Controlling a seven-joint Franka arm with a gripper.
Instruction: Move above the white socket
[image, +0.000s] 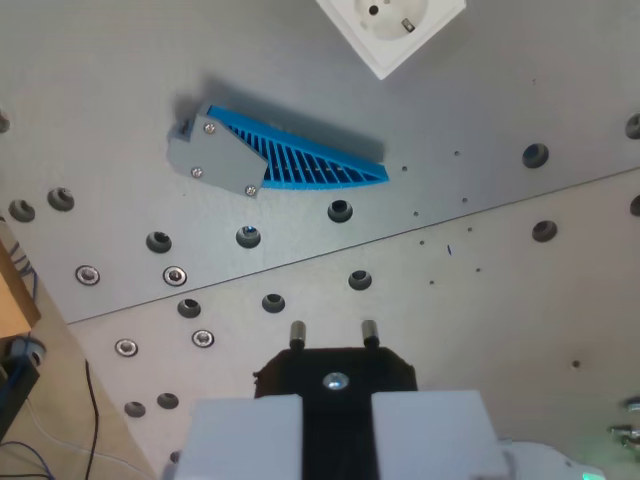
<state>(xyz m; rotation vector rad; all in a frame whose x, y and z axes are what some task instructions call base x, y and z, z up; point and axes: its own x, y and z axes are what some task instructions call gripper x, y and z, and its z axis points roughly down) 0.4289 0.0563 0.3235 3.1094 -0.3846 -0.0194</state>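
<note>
Claw (337, 425), blue vent (280, 155), white socket (392, 28) beyond.

Black pincer (335, 335) body, central silver screw, white blocks.

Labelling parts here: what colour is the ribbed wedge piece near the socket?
Blue, with a grey end plate; seen in the wrist view.

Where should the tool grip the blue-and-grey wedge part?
Judging by shape, grip the blue-and-grey wedge part across its thick grey end, descending from directly above. That end is blocky with flat sides; the blue ribbed section tapers to a thin tip.
</note>
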